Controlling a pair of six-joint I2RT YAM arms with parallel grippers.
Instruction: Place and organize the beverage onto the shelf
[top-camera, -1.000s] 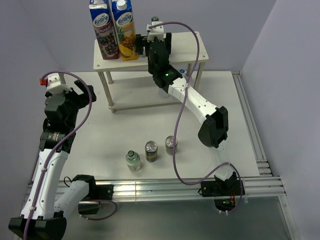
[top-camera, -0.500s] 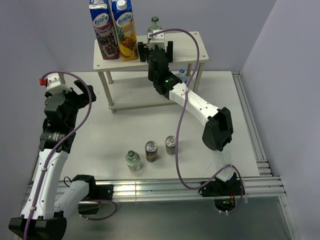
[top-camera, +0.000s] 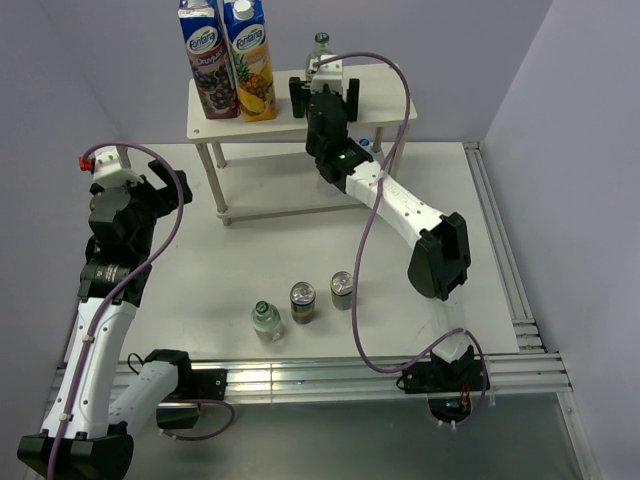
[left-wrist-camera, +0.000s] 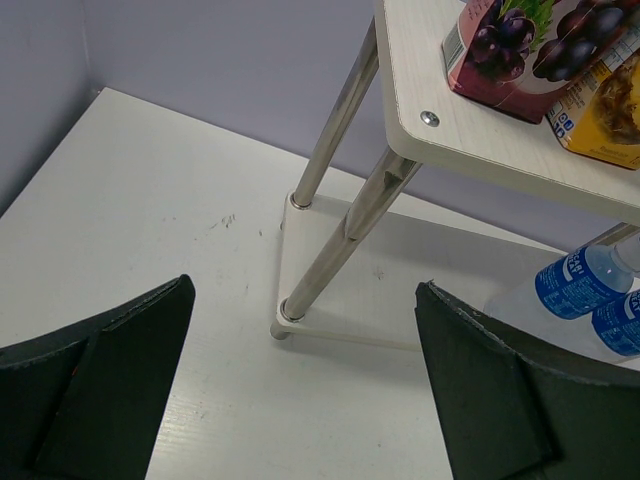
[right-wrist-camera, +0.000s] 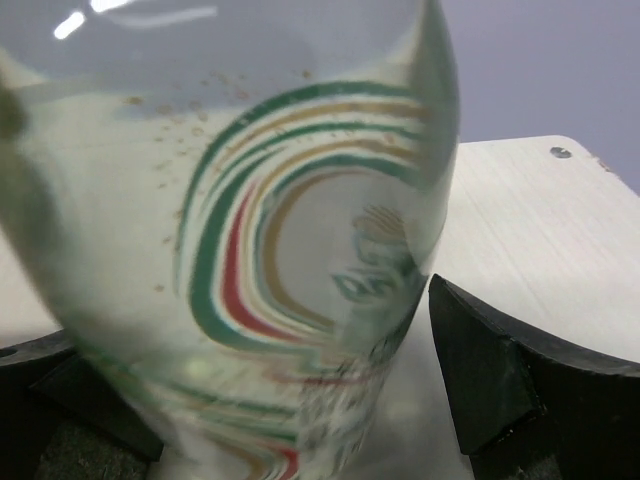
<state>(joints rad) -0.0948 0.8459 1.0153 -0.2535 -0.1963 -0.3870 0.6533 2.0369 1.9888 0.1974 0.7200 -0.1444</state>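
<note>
My right gripper (top-camera: 323, 82) is over the top board of the cream shelf (top-camera: 385, 100), open around a clear green-capped bottle (top-camera: 320, 42). In the right wrist view the bottle (right-wrist-camera: 250, 200) fills the space between the black fingers (right-wrist-camera: 520, 380), tilted and blurred. A second green-capped bottle (top-camera: 266, 320) and two silver-topped cans (top-camera: 302, 300) (top-camera: 342, 288) stand on the table near the front. Two blue-labelled water bottles (left-wrist-camera: 585, 280) stand on the lower board. My left gripper (left-wrist-camera: 300, 400) is open and empty, left of the shelf (left-wrist-camera: 480, 130).
Two tall Fontana juice cartons (top-camera: 208, 60) (top-camera: 250, 60) stand on the left half of the top board. The shelf's metal legs (left-wrist-camera: 340, 230) rise in front of my left gripper. Walls close in the table at the back and right.
My right gripper has moved right along the top board with the green-capped bottle. The left arm has not moved.
</note>
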